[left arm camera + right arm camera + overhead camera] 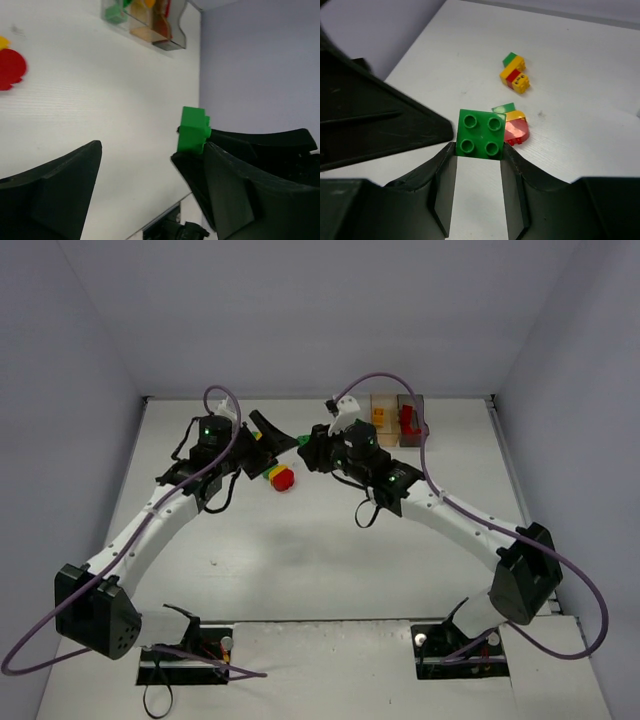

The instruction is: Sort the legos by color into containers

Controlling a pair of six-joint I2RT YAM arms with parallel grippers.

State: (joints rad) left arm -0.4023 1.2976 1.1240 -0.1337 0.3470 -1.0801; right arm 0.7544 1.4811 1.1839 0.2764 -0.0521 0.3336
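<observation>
My right gripper (479, 149) is shut on a green four-stud lego (481, 134), which it holds above the table by its sides. In the top view that green lego (300, 440) sits between the two grippers. My left gripper (272, 450) is open with nothing between its fingers. In the left wrist view the green lego (194, 130) stands just past the right finger (235, 195) of the left gripper (135, 152). A red, yellow and green clump (282, 478) lies on the table below them. The containers (395, 415) stand at the back right with legos inside.
A second clump of green, yellow and red legos (514, 73) lies beyond the red-topped one (514, 127). The left gripper's finger (375, 120) crosses close to the right gripper. The containers (145, 22) stand near the back wall.
</observation>
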